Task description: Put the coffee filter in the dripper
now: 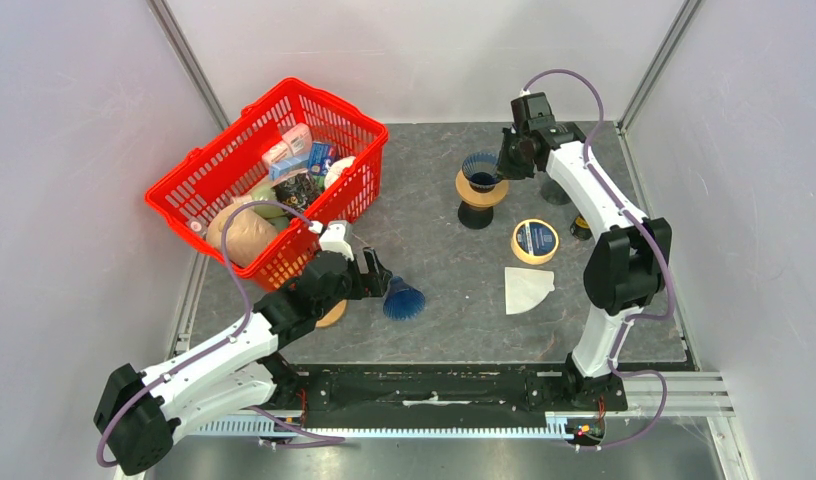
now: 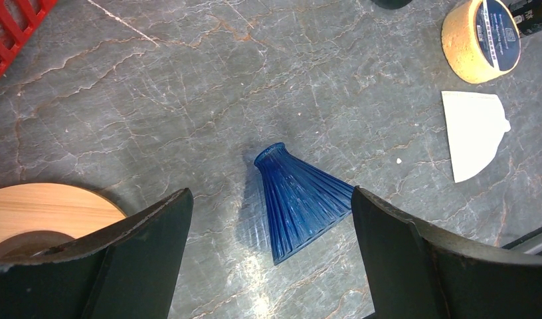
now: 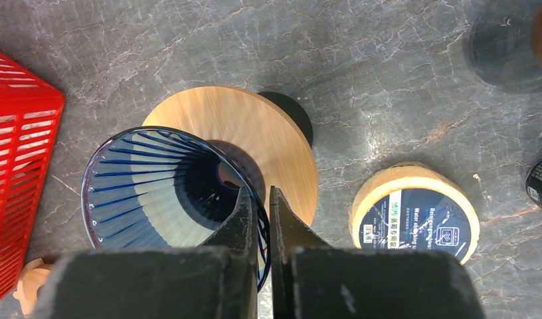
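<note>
Coffee filter lies flat on the desk beside the tape roll: light, limp paper (creases readily); pinch one edge. Right gripper jaws clamped on the dripper rim; left gripper jaws apart.

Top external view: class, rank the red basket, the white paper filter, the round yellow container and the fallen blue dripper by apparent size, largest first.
1. red basket
2. paper filter and round yellow container: these look about alike, so they are not ranked against each other
3. fallen blue dripper, slightly smaller
</note>
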Controlling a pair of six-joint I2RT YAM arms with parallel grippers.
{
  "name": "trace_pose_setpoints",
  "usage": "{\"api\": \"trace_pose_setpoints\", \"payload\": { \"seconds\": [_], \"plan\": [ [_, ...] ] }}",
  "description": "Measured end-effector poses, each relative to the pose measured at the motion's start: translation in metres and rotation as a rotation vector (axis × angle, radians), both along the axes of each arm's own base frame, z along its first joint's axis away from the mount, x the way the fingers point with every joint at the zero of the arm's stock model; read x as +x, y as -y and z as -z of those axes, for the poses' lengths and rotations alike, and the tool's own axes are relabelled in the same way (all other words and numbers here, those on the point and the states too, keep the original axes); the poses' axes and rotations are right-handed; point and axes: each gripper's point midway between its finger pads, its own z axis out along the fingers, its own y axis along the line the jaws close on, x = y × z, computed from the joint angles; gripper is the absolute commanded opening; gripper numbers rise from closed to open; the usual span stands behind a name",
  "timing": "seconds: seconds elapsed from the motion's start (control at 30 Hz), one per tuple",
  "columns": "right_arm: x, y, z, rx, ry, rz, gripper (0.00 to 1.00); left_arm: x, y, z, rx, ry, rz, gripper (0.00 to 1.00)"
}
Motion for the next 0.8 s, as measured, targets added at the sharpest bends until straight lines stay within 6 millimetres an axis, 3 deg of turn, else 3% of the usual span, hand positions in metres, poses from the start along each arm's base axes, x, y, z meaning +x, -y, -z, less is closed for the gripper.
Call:
{"api": "trace_pose_setpoints", "payload": {
  "seconds": [0.7,0.8],
  "plan": [
    [0.003,-0.005,-0.019,0.006,0.001,-0.026,0.00,-0.001,0.000,-0.008,-0.016,0.013,0.004,0.95],
    [0.003,-0.005,-0.021,0.006,-0.006,-0.027,0.04,-0.001,0.001,-0.011,-0.020,0.016,0.006,0.95]
  ]
}}
